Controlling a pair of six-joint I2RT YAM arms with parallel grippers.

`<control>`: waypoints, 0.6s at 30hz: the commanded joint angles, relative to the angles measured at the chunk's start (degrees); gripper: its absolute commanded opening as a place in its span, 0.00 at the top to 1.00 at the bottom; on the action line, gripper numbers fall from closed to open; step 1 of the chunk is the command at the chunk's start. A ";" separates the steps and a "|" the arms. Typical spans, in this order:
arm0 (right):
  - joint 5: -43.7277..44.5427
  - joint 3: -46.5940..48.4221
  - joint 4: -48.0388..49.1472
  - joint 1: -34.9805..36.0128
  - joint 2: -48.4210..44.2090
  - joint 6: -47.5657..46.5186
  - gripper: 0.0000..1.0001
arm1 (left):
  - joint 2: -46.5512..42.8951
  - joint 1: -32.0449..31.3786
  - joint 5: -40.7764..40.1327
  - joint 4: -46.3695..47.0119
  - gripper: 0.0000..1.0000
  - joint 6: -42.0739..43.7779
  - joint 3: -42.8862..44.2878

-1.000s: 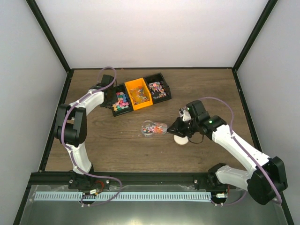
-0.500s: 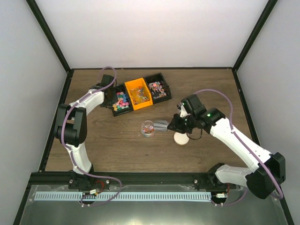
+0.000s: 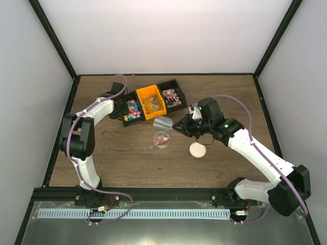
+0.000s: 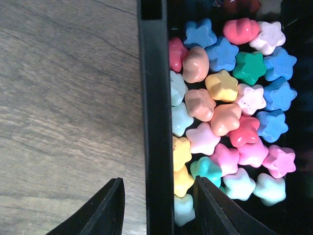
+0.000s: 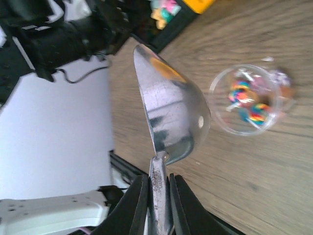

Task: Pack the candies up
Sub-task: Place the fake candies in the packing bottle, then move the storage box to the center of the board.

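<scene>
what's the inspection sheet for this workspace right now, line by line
surface: brown wooden table
job's things: candies in three bins; some in the upright clear jar; cream lid flat beside it
clutter: nothing seen
grippers: left claw open, straddling a bin wall, holding nothing; right claw shut on the handle of the scoop, held between bins and jar
cables: purple cable looping along each arm
surroundings: white walls, black frame
</scene>
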 commanded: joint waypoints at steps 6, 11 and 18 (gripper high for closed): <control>-8.61 3.67 22.86 0.58 11.09 11.36 0.99 | -3.77 2.31 0.36 -2.01 0.49 -0.70 3.01; -5.97 7.68 26.25 0.88 18.80 17.32 0.99 | 0.45 5.60 -0.36 -3.20 0.37 -1.26 8.45; -1.12 32.08 9.58 5.87 35.08 18.77 0.99 | 8.13 6.37 -2.26 -5.72 0.38 -2.42 19.04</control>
